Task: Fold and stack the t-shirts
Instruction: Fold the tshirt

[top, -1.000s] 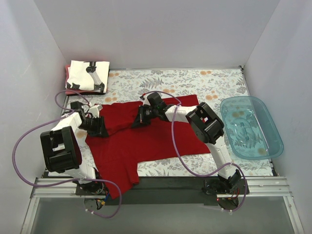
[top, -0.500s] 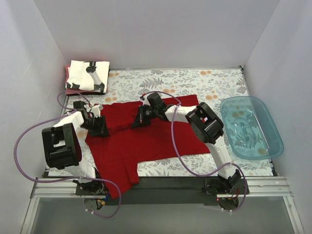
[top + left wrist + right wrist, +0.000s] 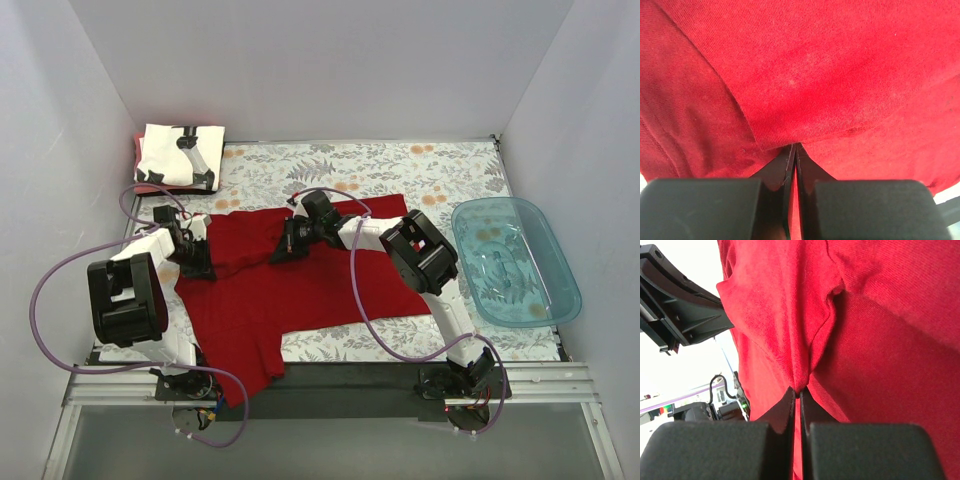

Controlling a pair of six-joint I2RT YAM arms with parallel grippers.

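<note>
The large dark red t-shirt (image 3: 300,285) lies spread on the table's middle, its top part folded over. My left gripper (image 3: 199,262) is shut on its left edge; the left wrist view shows the closed jaws pinching a fold of red cloth (image 3: 805,100). My right gripper (image 3: 283,250) is shut on the cloth near the shirt's upper middle; the right wrist view shows a gathered ridge of red cloth (image 3: 805,355) between the closed jaws. The white shirt with black print (image 3: 180,155) lies folded at the back left on top of a reddish-pink shirt (image 3: 137,150), of which only an edge shows.
A translucent teal plastic tub (image 3: 515,260) stands at the right edge of the table. The grey floral table cloth (image 3: 400,165) covers the table. White walls close in the left, back and right sides. Purple cables loop beside the left arm.
My left gripper has closed on the shirt's left edge. The right gripper has held its place on the cloth.
</note>
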